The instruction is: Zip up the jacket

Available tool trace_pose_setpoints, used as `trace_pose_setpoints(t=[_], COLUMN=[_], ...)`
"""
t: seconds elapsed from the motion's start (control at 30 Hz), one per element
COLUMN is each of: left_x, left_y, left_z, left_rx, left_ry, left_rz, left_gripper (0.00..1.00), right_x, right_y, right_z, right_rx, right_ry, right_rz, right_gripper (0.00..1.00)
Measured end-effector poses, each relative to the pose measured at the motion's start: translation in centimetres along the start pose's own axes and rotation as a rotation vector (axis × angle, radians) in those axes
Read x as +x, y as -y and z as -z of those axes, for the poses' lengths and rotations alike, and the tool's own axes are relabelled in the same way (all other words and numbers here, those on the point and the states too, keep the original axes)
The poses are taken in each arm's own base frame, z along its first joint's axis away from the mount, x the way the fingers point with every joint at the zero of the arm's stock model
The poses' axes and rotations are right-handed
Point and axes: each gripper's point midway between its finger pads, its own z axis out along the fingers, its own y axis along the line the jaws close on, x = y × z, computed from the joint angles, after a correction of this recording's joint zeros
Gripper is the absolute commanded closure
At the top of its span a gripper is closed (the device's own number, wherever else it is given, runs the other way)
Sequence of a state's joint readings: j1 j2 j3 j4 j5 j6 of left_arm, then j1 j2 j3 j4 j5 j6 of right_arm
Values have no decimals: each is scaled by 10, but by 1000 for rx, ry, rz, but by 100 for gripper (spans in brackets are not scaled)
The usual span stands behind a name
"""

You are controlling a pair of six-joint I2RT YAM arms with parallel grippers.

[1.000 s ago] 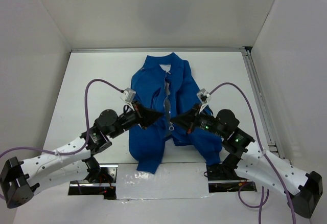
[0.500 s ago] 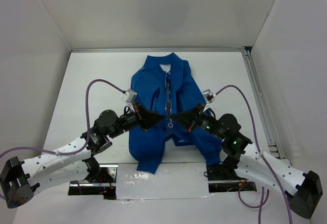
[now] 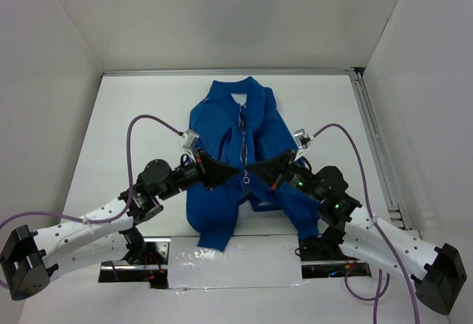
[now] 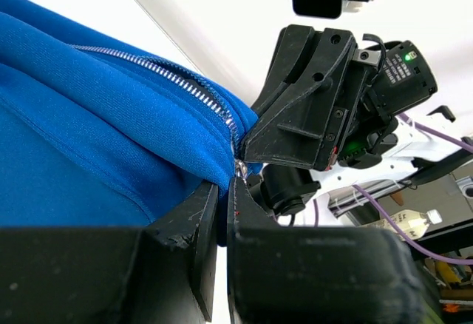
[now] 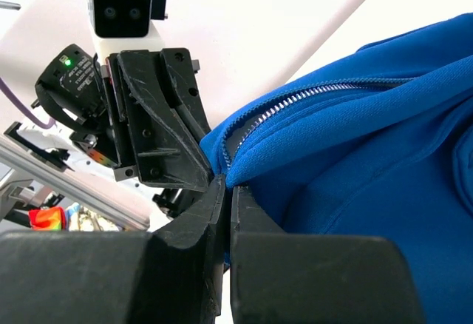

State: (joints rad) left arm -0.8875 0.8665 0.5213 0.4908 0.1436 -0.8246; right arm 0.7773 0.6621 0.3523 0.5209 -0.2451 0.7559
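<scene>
The blue jacket [image 3: 222, 198] lies in the middle of the table, collar at the far end. Its front zipper [image 3: 241, 135] is open along the upper part. My left gripper [image 3: 236, 170] and right gripper [image 3: 250, 170] meet tip to tip at the lower front. In the left wrist view the left gripper [image 4: 224, 188] is shut on a fold of jacket [image 4: 96, 139] beside the zipper teeth [image 4: 170, 81]. In the right wrist view the right gripper [image 5: 228, 185] is shut on the opposite jacket edge [image 5: 369, 132] by the zipper [image 5: 310, 96]. A small silver pull [image 3: 244, 181] hangs below the tips.
White walls enclose the table on three sides. A metal rail [image 3: 373, 139] runs along the right edge. Purple cables [image 3: 144, 120] loop above both arms. A taped strip and the arm bases [image 3: 236, 261] lie at the near edge.
The right arm has shifted a little, raising and turning its gripper slightly. Both grippers stay shut on the jacket front, and the zipper pull has risen slightly.
</scene>
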Motion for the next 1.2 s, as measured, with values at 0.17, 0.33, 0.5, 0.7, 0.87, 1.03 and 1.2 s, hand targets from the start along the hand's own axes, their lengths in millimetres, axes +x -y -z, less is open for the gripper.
trace_pose_setpoints(t=[0.17,0.33,0.5,0.7,0.87,1.03,1.2], left_x=[-1,-4,-6,-8,-8,-9,-10], left_y=[1,1,-1,-1,-3,-3,-4], left_z=[-1,-1,-1,-2,-4,-4,-5], left_rx=[-2,-8,-16,-17,-25,-23,-27], left_ry=[6,20,43,56,60,66,74], left_rz=[20,43,75,107,123,122,123], left_gripper=[100,100,100,100,100,100,100], right_x=[0,1,-3,0,3,2,0], right_y=[-1,0,-4,-2,1,1,1], right_z=[0,1,0,-1,-4,-5,-7], right_rx=[-3,-9,-26,-28,-25,-29,-34], right_ry=[3,10,27,23,15,19,30], right_rz=[-9,-14,-17,-28,-33,-30,-27], right_gripper=[100,100,100,100,100,100,100])
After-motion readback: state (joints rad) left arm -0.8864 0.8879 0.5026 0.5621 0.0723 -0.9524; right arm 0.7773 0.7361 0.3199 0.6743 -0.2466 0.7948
